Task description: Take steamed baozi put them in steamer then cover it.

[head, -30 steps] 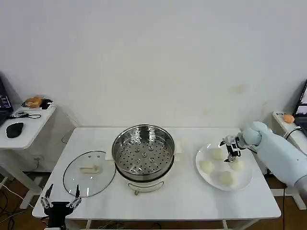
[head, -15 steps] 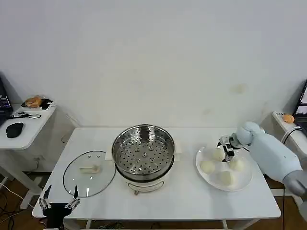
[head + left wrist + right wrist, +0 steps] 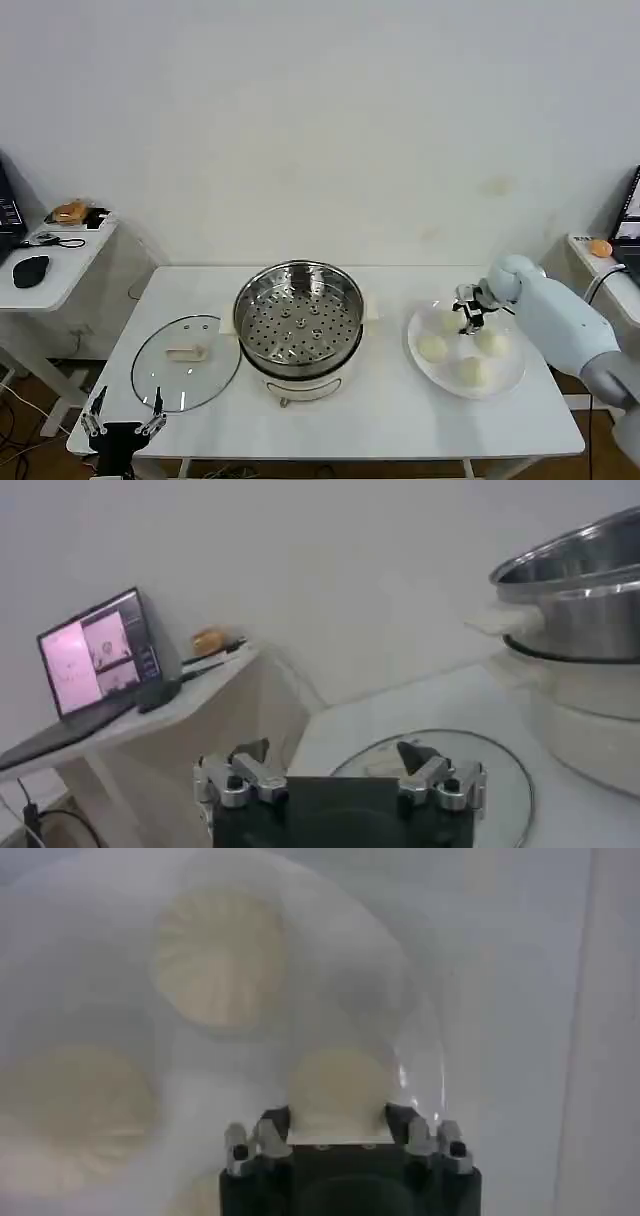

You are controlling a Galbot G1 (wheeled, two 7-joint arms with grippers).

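Note:
The steamer, a shiny steel pot with a perforated tray, stands empty at the table's middle and shows in the left wrist view. The cover, a glass lid with a cream handle, lies flat to its left. Baozi rest on a white plate at the right. My right gripper is over the plate's far left part. In the right wrist view its fingers are on both sides of one baozi, and the right gripper is closing on it. Three more buns lie on the plate. My left gripper hangs open by the table's front left edge.
A small side table on the left carries a mouse and a laptop. Another shelf with an orange item stands at the far right. Bare tabletop lies in front of the steamer and between it and the plate.
My right gripper has moved slightly down, ending around the far left bun. The left arm, cover and steamer stayed put.

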